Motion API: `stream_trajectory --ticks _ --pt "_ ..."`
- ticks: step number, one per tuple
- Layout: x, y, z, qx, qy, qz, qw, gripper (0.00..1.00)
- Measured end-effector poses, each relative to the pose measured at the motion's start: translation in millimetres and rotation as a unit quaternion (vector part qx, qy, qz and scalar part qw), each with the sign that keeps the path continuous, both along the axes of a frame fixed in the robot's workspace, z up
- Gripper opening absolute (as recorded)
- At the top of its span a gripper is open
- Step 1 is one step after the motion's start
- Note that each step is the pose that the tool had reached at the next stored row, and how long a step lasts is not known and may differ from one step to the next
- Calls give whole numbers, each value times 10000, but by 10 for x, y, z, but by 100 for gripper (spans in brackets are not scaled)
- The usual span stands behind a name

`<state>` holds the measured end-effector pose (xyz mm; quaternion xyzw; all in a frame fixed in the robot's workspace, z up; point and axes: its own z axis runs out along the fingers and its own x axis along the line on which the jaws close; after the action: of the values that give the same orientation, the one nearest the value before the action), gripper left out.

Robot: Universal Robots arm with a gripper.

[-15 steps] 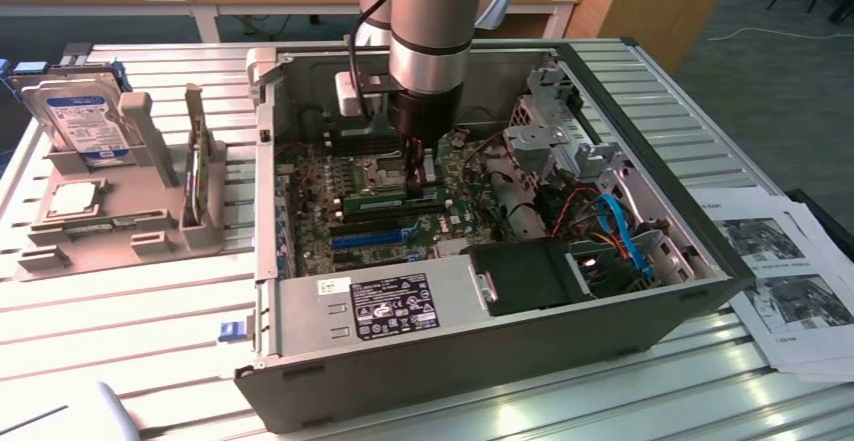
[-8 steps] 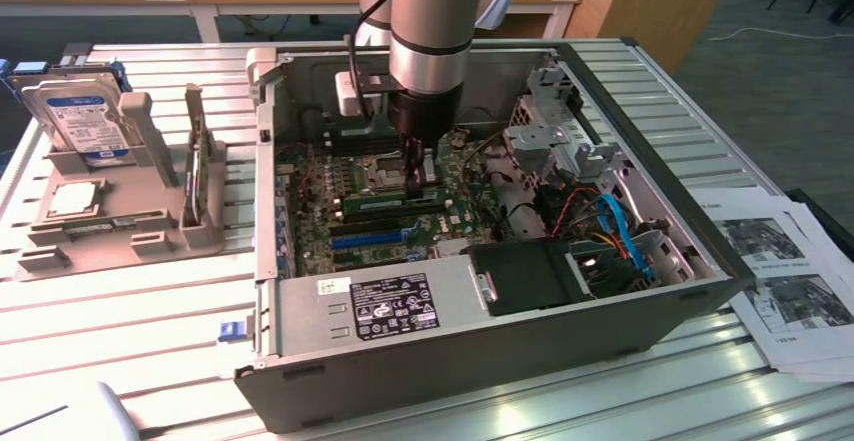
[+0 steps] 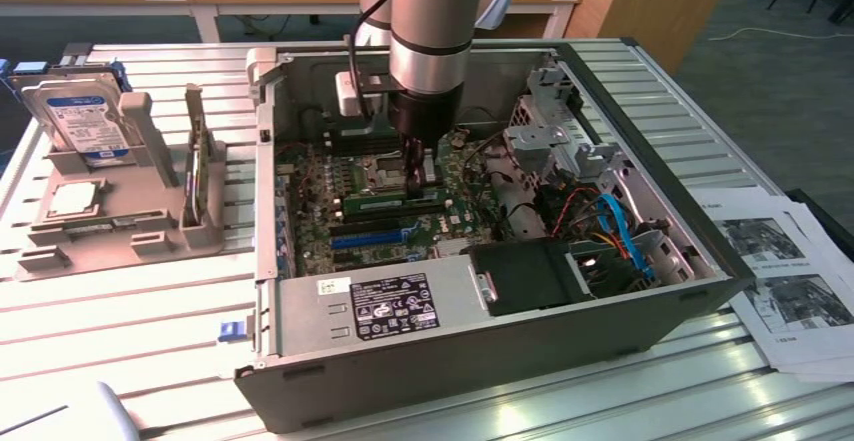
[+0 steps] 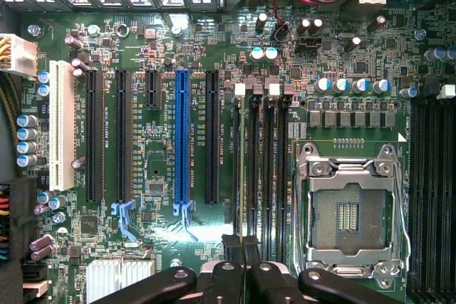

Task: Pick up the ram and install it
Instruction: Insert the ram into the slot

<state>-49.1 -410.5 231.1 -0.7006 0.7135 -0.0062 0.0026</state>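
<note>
At the far left of the exterior view, a boxy silver hard drive with a blue-and-white label (image 3: 91, 121) is standing upright in a grey moulded holder (image 3: 134, 229), which is resting on the slatted metal counter (image 3: 134, 301). Toward the middle, an open grey computer case (image 3: 534, 351) is lying on its side and exposing a green motherboard (image 3: 320, 176). A bright blue plastic slot strip (image 3: 367, 239) is showing low on that board.

Just above the strip, near the centre of the frame, the long, narrow green ram stick with a white label (image 3: 380, 202) is standing on edge along the memory slots. The silver-and-black robot arm (image 3: 434, 31) is reaching straight down into the case, and its dark end effector (image 3: 424, 186) is meeting the right part of the ram's upper edge.

In the wrist view its black fingertips (image 4: 232, 250) are sitting drawn together with only a sliver between them, seemingly clamped on the ram. At the lower right of the exterior view, printed white paper sheets (image 3: 787, 281) are lying beside the case.
</note>
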Motion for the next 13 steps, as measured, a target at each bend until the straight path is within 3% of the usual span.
stream_trajectory --ticks 13 --pt "0 0 -33 0 -2 0 10000 11"
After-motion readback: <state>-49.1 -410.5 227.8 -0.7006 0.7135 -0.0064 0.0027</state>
